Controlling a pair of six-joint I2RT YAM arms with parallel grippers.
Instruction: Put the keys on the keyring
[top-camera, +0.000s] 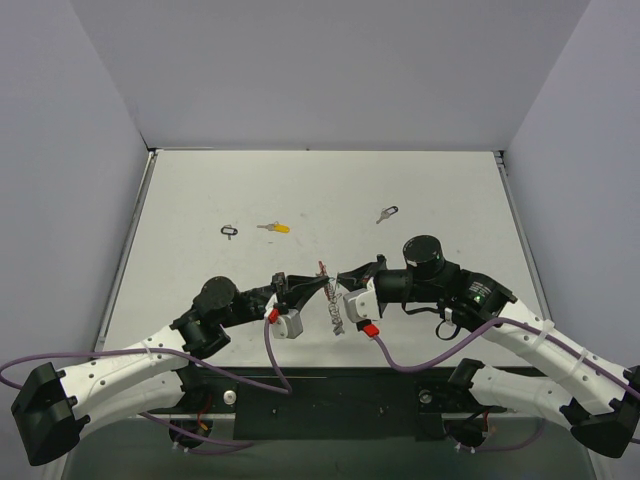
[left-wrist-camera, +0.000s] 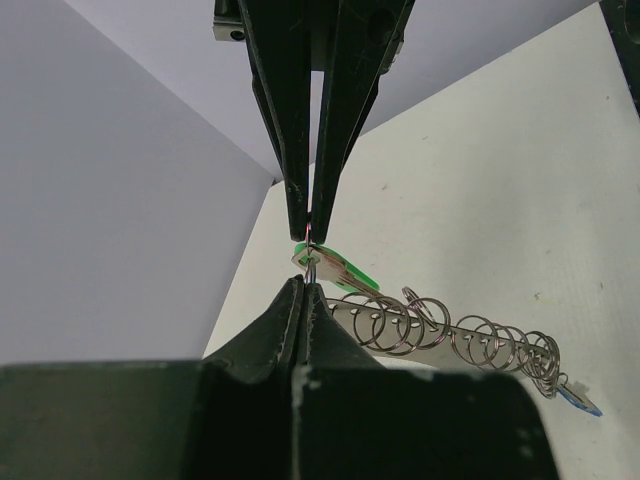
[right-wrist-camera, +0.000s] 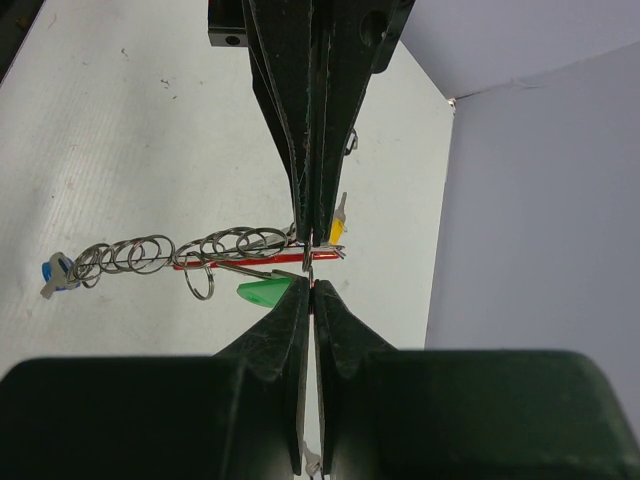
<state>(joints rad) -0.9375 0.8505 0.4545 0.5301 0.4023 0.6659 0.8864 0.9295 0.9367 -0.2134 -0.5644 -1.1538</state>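
Observation:
The keyring (top-camera: 335, 312), a silver coil with a red piece (right-wrist-camera: 250, 262), hangs in the air between my two grippers above the near middle of the table. A green key (left-wrist-camera: 345, 270) and a blue key (left-wrist-camera: 580, 400) are on it, the blue one at the far end of the coil (right-wrist-camera: 170, 250). My left gripper (top-camera: 322, 284) is shut on a thin ring at the keyring's top end, tip to tip with my right gripper (top-camera: 338, 280), which is shut on the same end. A yellow key (top-camera: 275, 228) and a black key (top-camera: 388, 214) lie loose on the table farther back.
A small black loop (top-camera: 230, 231) with a small key on it lies left of the yellow key. Grey walls close in the table (top-camera: 450, 200) on the left, back and right. Both arms reach in from the near edge, with purple cables trailing behind them.

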